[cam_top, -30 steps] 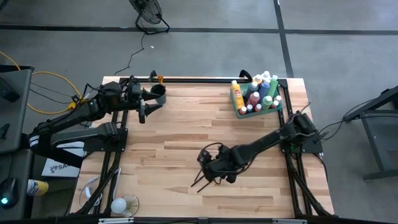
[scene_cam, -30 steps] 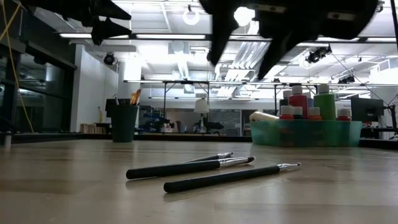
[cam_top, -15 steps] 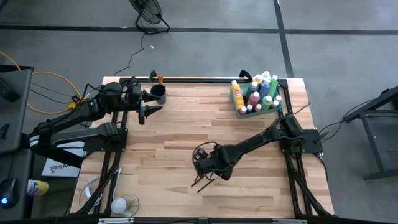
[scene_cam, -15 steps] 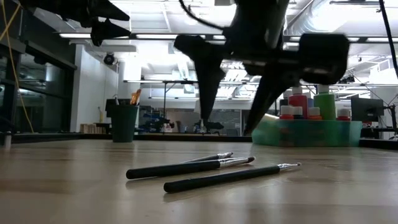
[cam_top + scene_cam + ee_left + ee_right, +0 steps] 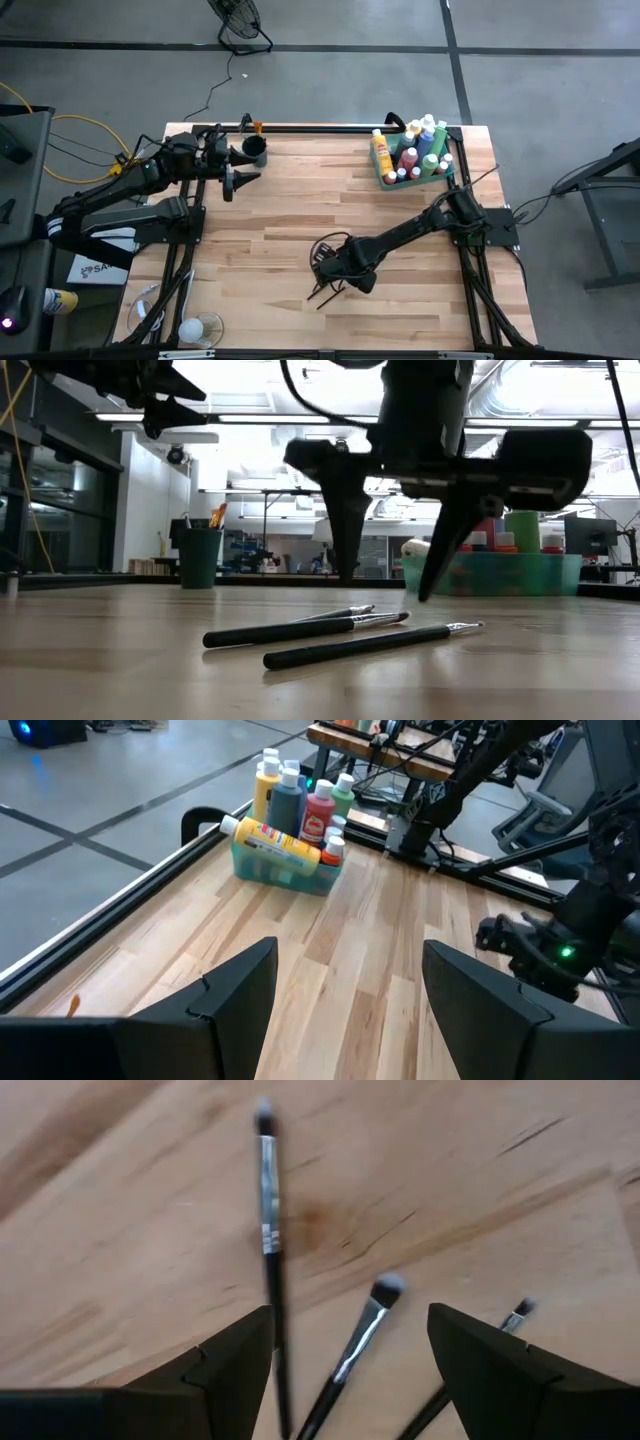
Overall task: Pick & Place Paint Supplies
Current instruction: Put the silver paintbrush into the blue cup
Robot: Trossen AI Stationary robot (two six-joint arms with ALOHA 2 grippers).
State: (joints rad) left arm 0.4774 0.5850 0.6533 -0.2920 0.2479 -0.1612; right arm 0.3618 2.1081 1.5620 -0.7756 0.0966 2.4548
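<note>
My right gripper [image 5: 390, 585] hangs just above the wooden table [image 5: 280, 215], fingers spread and holding nothing, their tips clear of the surface. Directly below and in front of it lie three paintbrushes [image 5: 340, 635], flat on the wood near the table's front middle; in the high view they show as a dark cluster [image 5: 325, 290] at the gripper's front edge. Each dark handle runs roughly across the low view, bristle end toward that picture's right; the brushes lie close together and nearly parallel, the front one [image 5: 365, 644] slightly apart. In my right wrist view the bristle tips [image 5: 388, 1285] point away from the camera and the handles fan toward my fingers. My left gripper [image 5: 232, 172] waits, also spread and empty, over the far left corner beside the dark cup [image 5: 256, 148]. The green tray [image 5: 415, 178] of paint bottles [image 5: 410, 155] stands at the far right corner.
</note>
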